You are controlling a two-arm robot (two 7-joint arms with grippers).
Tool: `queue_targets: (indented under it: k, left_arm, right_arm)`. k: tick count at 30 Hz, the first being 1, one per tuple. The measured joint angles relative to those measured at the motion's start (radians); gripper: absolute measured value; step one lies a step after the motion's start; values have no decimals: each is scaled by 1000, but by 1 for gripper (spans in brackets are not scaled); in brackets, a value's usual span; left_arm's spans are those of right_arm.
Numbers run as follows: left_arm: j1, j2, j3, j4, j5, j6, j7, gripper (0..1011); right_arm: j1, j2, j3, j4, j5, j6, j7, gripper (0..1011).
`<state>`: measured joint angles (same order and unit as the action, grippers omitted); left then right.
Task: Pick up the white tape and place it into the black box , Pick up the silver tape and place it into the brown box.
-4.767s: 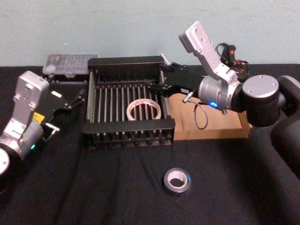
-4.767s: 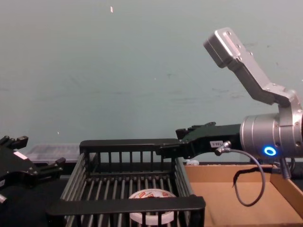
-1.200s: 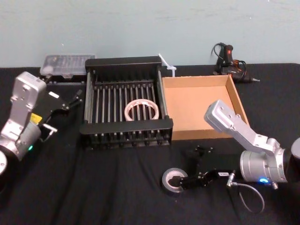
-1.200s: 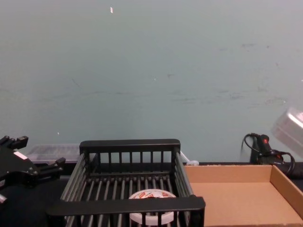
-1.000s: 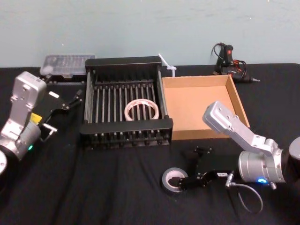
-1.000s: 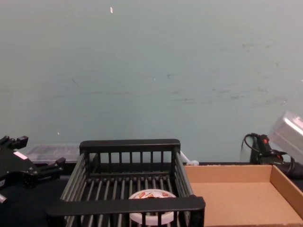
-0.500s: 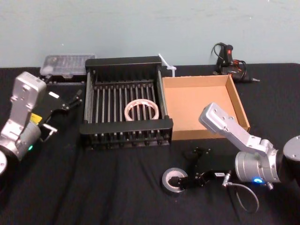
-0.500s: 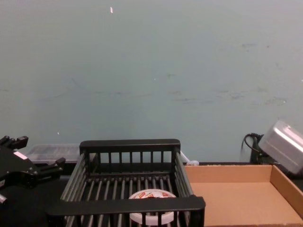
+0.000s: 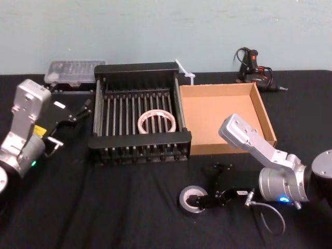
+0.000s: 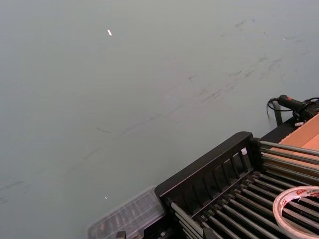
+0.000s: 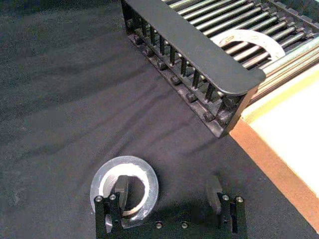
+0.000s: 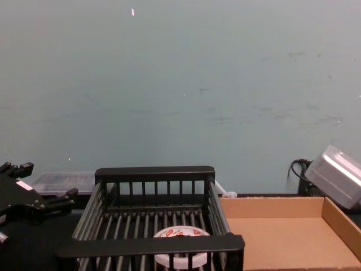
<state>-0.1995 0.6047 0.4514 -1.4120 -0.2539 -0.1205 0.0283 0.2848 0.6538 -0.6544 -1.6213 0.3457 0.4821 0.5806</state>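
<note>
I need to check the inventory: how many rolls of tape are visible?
2. The white tape lies in the black box; the silver tape is on the table, at the right gripper.

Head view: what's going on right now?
The white tape already lies in the black box. The right gripper is low over the black table, open, with one finger inside the core of the silver tape and the other outside the roll, not yet closed. The brown box holds nothing. The left gripper is parked to the left of the black box.
</note>
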Motion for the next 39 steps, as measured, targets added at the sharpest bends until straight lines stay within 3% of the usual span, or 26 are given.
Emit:
queue_targets:
  k: [9, 16, 32, 36, 39]
  left_arm:
    - [0, 0, 0, 0, 0, 0, 0, 1001]
    - [0, 0, 0, 0, 0, 0, 0, 1001]
    - [0, 0, 0, 0, 0, 0, 0, 1001]
    - [0, 0, 0, 0, 0, 0, 0, 1001]
    - [0, 0, 0, 0, 0, 0, 0, 1001]
  right_arm:
    - [-1, 1, 1, 0, 1, 0, 0, 978]
    - [-1, 1, 1, -1, 2, 0, 0, 820]
    - [-1, 1, 0, -2, 3, 0, 0, 282]
    - [-1, 1, 1, -2, 3, 0, 0, 176]
    - [-1, 1, 0, -2, 3, 0, 0, 160]
